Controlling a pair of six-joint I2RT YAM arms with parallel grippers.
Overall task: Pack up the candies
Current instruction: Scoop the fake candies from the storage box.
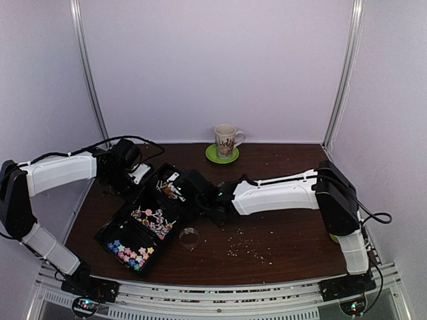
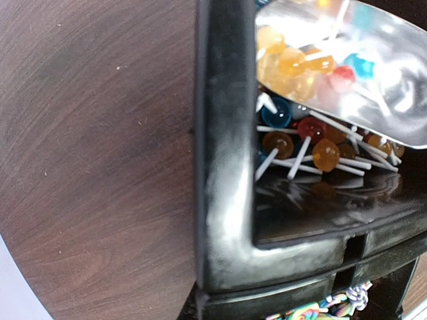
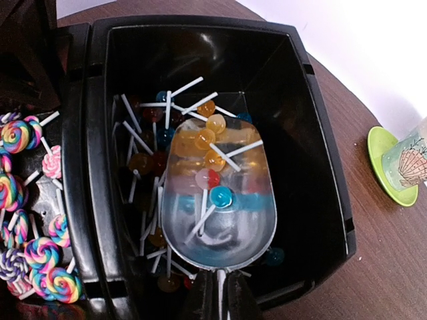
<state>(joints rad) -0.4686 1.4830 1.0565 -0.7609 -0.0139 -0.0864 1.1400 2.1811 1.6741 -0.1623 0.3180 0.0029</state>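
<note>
**Top view.** We note a black three-part box (image 1: 120, 215) lying slantwise on the dark table (image 1: 287, 230). The candies (image 1: 150, 220) are sorted by kind. Star sweets (image 1: 130, 252) fill the near compartment, swirl lollipops (image 1: 155, 221) the middle one, and ball lollipops the far one. The left gripper (image 1: 137, 177) sits at the box's far left edge, which we judge is to steady it. The right gripper (image 1: 203, 199) reaches over the far compartment from the other side. Pale crumbs (image 1: 250, 247) lie loose on the wood. A mug (image 1: 225, 140) on a green saucer (image 1: 222, 155) stands well apart at the back.

**Left wrist.** The box wall runs down to the bottom of the frame, where the fingers would be, black on black. We cannot tell whether this claw is apart or pinching the wall. Beyond the wall, a shiny scoop (image 2: 393, 100) hangs above the ball lollipops (image 2: 293, 143) in the compartment.

**Right wrist.** The claw is clamped together on the scoop's handle at the bottom edge. The scoop's bowl carries a load of ball lollipops and is held inside the compartment walls. We take this placing as meant to scoop the load up from among its own kind. More lie beneath it, sticks crossed. Lifting out is not yet done, and we judge the sticks may snag on the lip.
</note>
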